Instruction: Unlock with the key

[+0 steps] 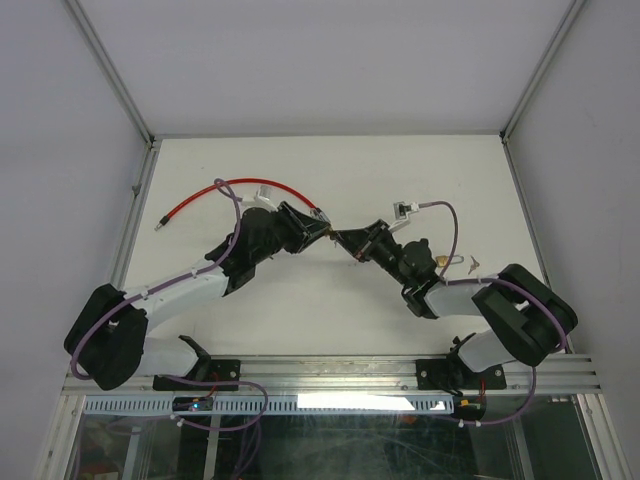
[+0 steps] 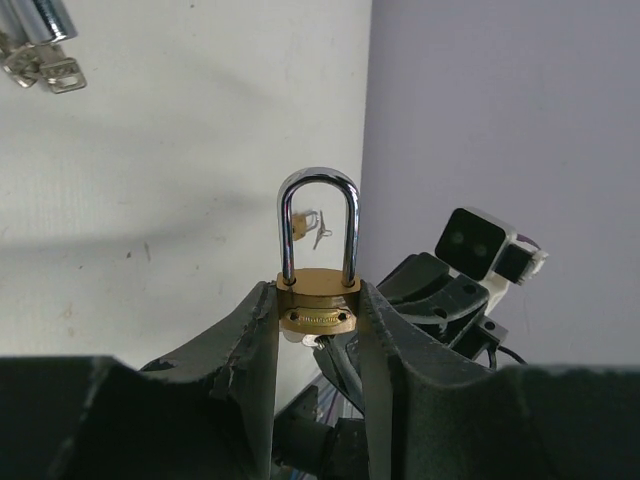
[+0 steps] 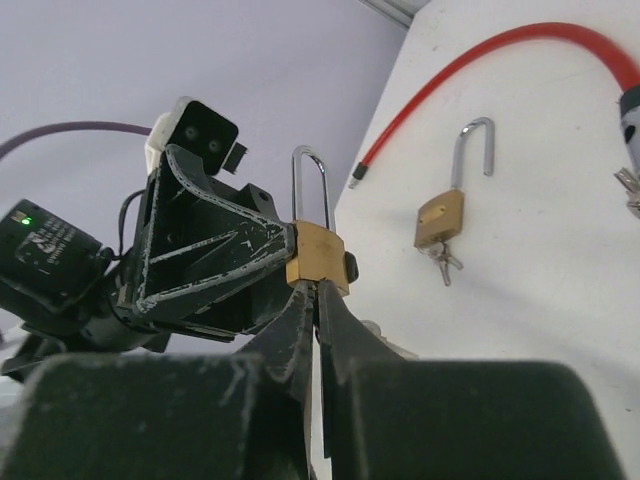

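Left end effector [image 2: 317, 305] is partly open and clamped on the brass body of the padlock [image 3: 318, 258], holding it clear of the desk [image 3: 540, 300]. Shackle is upright with both legs seated. Right end effector [image 3: 317, 293] is fully closed, tips right at the padlock's underside; can't tell if anything is pinched. Right of the padlock in the right wrist view, a second padlock [image 3: 440, 218] lies with its shackle open and a key bunch [image 3: 442, 258] at its base. Red cable [image 3: 470, 60] is beyond.
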Controlling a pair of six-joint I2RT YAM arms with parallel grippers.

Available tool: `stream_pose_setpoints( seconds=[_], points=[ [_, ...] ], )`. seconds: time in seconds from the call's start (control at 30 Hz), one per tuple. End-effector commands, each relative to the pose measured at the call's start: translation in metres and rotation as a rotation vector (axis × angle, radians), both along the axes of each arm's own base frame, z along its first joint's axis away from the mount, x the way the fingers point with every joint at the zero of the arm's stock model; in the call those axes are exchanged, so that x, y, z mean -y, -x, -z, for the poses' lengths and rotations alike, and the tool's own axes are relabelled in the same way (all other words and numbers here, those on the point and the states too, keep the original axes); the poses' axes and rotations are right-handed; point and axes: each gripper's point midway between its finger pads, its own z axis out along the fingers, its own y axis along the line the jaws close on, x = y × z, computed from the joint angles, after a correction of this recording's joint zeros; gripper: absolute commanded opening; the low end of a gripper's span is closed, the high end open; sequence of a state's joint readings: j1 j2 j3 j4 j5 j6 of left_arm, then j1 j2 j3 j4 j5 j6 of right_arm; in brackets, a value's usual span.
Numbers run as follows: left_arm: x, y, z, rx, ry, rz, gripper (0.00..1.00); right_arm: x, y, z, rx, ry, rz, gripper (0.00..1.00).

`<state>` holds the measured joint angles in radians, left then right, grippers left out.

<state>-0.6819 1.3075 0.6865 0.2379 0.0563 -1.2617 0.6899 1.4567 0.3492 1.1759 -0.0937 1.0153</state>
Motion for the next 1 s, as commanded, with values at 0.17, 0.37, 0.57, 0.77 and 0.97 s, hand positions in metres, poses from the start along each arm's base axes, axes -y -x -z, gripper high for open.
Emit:
stream_pose_setpoints(
  seconds=[0.17, 0.37, 0.57, 0.77, 0.97],
  points=[
    [0.031, 0.051, -0.081, 0.221, 0.207, 0.237, 0.00, -0.004, -0.007, -0.033, 0.030, -0.094, -0.028, 0.00],
    [0.018, 0.031, -0.049, 0.093, 0.107, 0.100, 0.00, -0.003, -0.006, -0.018, 0.066, 0.068, -0.035, 0.00],
    [0.007, 0.013, -0.022, -0.029, 0.033, -0.006, 0.00, -0.004, 0.003, -0.005, 0.118, 0.229, -0.095, 0.23],
    [0.001, 0.003, -0.016, -0.067, 0.018, -0.064, 0.00, 0.003, 0.012, 0.008, 0.092, 0.291, -0.107, 0.28],
    [0.001, 0.001, -0.013, -0.076, 0.007, -0.071, 0.00, 0.000, 0.020, 0.013, 0.081, 0.300, -0.127, 0.28]
  ],
)
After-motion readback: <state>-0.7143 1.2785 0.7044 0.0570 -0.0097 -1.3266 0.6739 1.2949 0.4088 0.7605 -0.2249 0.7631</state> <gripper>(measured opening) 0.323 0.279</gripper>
